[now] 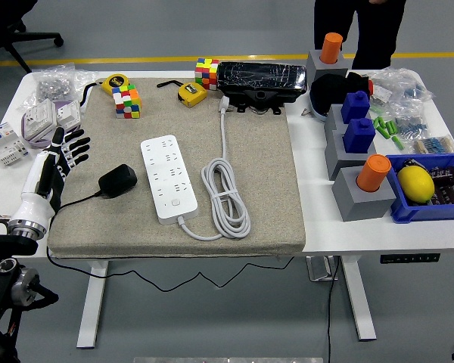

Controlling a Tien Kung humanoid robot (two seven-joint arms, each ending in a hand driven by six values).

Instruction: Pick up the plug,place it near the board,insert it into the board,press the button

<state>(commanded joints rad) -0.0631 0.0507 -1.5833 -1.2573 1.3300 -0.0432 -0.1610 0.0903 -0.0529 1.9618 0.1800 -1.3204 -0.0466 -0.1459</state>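
The left hand [54, 160] hovers with its fingers [74, 145] spread, holding nothing. Just right of them the black plastic plug [117, 180] lies ungrasped on the grey felt-covered surface [265, 181]. Farther right is the white rectangular power board [166, 177]; every step seems still ahead.

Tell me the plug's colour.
Black, with a black cord; the plug lies on the mat left of the white strip, head view.
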